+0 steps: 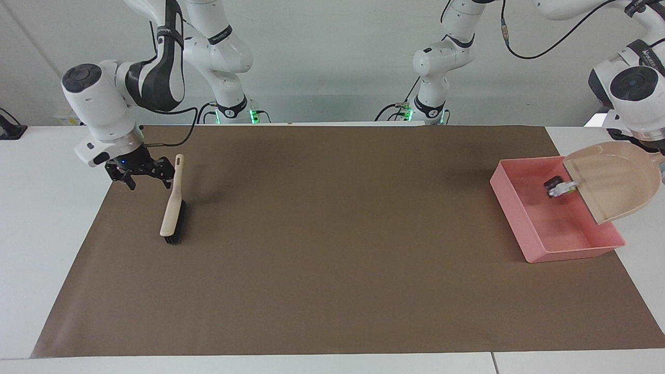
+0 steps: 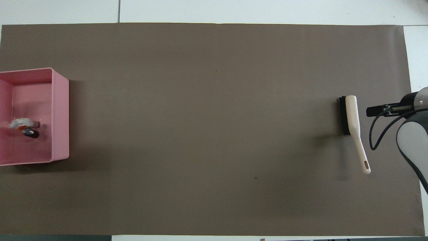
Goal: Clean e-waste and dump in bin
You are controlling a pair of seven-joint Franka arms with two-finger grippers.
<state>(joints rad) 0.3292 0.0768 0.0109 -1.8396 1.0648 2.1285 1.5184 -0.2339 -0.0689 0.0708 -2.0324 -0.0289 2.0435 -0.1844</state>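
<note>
The e-waste [image 1: 558, 188], a white piece and a dark piece, is dropping off the dustpan's lip into the pink bin [image 1: 571, 254]; in the overhead view the e-waste [image 2: 25, 125] is inside the bin [image 2: 61, 113]. My left gripper [image 1: 655, 151] holds the beige dustpan [image 1: 615, 184] by its handle, tilted lip-down over the bin's edge toward the left arm's end. My right gripper [image 1: 146, 179] is open and empty, raised beside the handle of the brush [image 1: 173, 210]. It also shows in the overhead view [image 2: 374, 109].
The brush [image 2: 351, 117] lies flat on the brown mat [image 1: 332, 249] near the right arm's end. The bin stands at the mat's edge at the left arm's end. White table [image 1: 31, 234] surrounds the mat.
</note>
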